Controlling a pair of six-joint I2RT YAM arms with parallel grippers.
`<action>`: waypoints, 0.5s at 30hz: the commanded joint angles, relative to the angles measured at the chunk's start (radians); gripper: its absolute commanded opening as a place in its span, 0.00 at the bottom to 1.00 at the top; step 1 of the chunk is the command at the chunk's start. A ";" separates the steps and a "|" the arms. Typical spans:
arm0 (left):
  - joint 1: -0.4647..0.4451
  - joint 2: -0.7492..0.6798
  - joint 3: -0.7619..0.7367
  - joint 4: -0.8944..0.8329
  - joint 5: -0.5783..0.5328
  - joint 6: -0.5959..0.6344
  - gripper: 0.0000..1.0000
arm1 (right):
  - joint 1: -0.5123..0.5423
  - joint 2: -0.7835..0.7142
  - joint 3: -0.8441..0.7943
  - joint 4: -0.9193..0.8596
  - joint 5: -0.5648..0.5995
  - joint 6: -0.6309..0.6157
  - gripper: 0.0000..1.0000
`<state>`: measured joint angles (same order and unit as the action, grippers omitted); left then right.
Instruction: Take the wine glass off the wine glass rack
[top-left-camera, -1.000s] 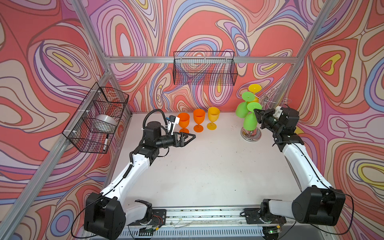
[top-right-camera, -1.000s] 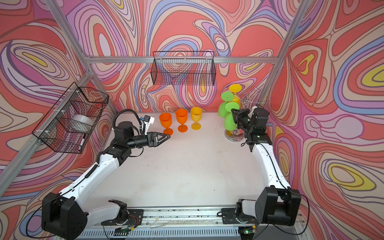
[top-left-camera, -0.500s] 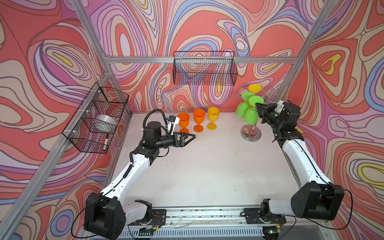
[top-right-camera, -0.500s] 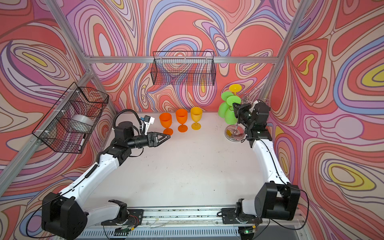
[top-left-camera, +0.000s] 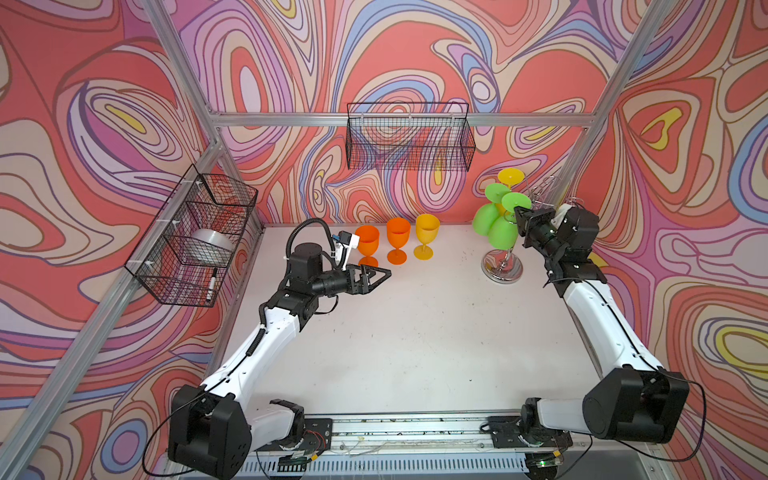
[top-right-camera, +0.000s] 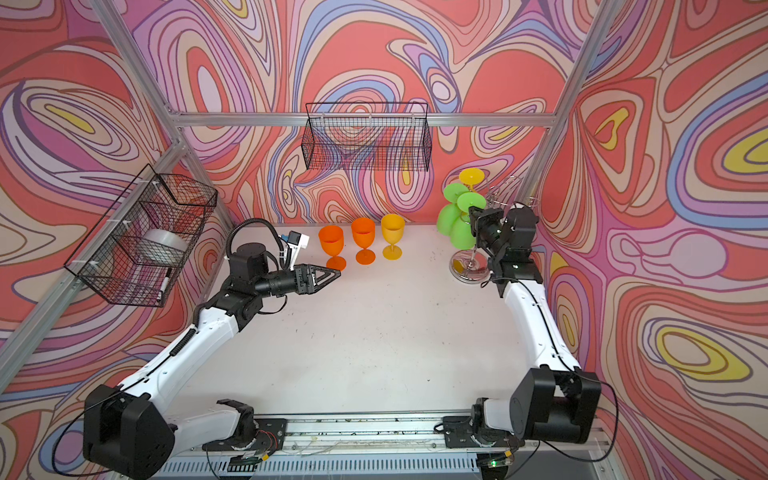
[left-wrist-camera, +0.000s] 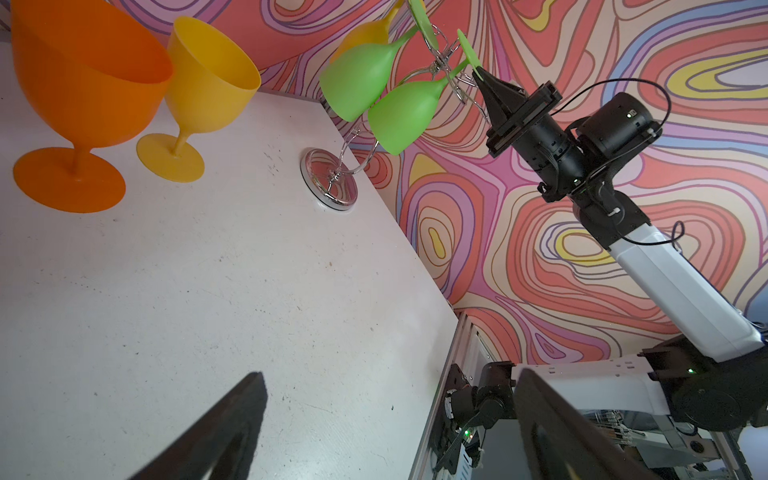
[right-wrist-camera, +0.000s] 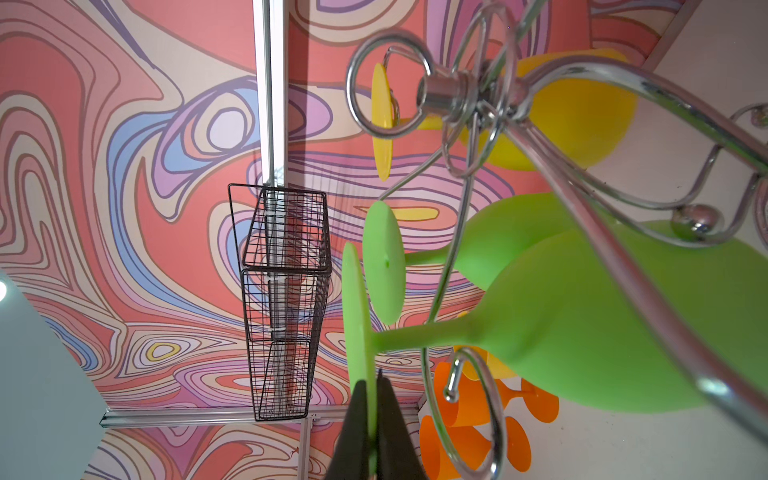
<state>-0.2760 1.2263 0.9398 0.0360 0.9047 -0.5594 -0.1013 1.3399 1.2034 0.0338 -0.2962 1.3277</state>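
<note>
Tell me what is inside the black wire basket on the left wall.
The black wire basket holds a silvery round object, possibly a tape roll, and a black-and-white marker in its near compartment. The mesh obscures the far compartment, so nothing is certain there.

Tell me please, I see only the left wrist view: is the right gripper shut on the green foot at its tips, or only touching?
Observer: Shut. In the right wrist view the right gripper pinches the foot rim of that green glass.
Operator: Is its stem off the rack?
Observer: Seemingly not: there it crosses a wire arm of the wine glass rack, before the curled end.
Operator: Two glasses stand here. More?
Observer: One: both top views show a second orange glass at the row's left end.
</note>
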 joint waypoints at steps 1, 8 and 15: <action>-0.005 0.005 0.013 -0.016 -0.002 0.020 0.93 | -0.008 -0.048 -0.019 0.013 0.099 -0.036 0.00; -0.004 0.007 0.013 -0.017 -0.002 0.020 0.93 | -0.011 -0.079 -0.049 0.007 0.121 -0.032 0.00; -0.005 0.009 0.013 -0.018 -0.002 0.020 0.93 | -0.018 -0.090 -0.073 -0.002 0.138 -0.015 0.00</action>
<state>-0.2760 1.2266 0.9398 0.0299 0.9043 -0.5564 -0.1036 1.2694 1.1435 0.0284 -0.2211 1.3304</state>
